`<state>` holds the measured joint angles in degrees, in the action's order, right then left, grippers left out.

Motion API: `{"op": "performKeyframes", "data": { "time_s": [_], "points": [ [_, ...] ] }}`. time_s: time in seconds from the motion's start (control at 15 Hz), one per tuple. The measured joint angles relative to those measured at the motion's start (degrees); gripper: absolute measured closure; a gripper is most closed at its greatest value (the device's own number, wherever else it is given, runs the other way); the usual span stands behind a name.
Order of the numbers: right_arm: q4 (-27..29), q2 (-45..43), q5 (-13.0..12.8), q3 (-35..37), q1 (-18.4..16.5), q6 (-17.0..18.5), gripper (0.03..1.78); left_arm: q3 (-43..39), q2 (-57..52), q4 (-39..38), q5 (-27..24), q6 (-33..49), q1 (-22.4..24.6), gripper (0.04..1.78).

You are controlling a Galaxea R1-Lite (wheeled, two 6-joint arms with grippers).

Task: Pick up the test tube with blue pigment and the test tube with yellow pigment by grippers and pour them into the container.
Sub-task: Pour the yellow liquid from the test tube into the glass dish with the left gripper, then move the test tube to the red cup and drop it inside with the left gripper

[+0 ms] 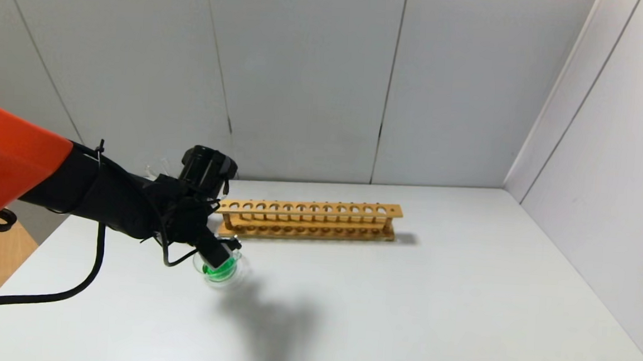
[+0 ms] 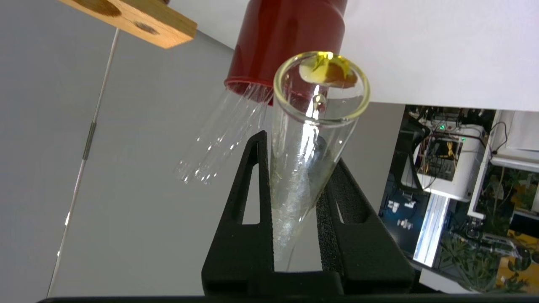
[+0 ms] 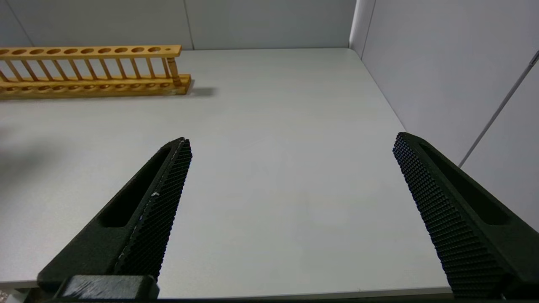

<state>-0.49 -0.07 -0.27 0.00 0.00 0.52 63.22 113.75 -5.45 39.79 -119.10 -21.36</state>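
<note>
**Yellow-pigment tube upended over the glass dish**

Left gripper clamped on the test tube with yellow pigment, both black fingers pressed against the glass on opposite sides. Tube's long axis running out from between the fingers, open mouth farthest from the gripper, rounded bottom hidden back in the jaws. In the left wrist view, only a smear of yellow left at the rim, with a droplet just inside the lip; the rest of the glass looks nearly drained, faintly filmed.

Seen from the head camera, left gripper hanging tilted downward directly over the container, a low clear dish on the white table holding green liquid. Tube itself not discernible there, masked by the gripper.

Container just in front of the near left end of the wooden test tube rack, apart from it. Dark red cup with several plain clear tubes beyond the held tube's mouth in the wrist view.

Right gripper spread wide, nothing between the fingers, poised above bare table well to the right of the rack.
</note>
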Motion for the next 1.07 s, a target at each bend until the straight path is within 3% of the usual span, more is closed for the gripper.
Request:
{"op": "performKeyframes", "data": {
  "time_s": [0.47, 1.07],
  "points": [
    [0.0, 0.0, 0.0, 0.0, 0.0, 0.0, 0.06, -0.2, -0.3, -0.3, 2.0, -0.8, -1.1, 1.48],
    [0.0, 0.0, 0.0, 0.0, 0.0, 0.0, 0.06, 3.5, -1.8, -0.4, -0.2, 2.2, -2.0, 1.48]
  ]
}}
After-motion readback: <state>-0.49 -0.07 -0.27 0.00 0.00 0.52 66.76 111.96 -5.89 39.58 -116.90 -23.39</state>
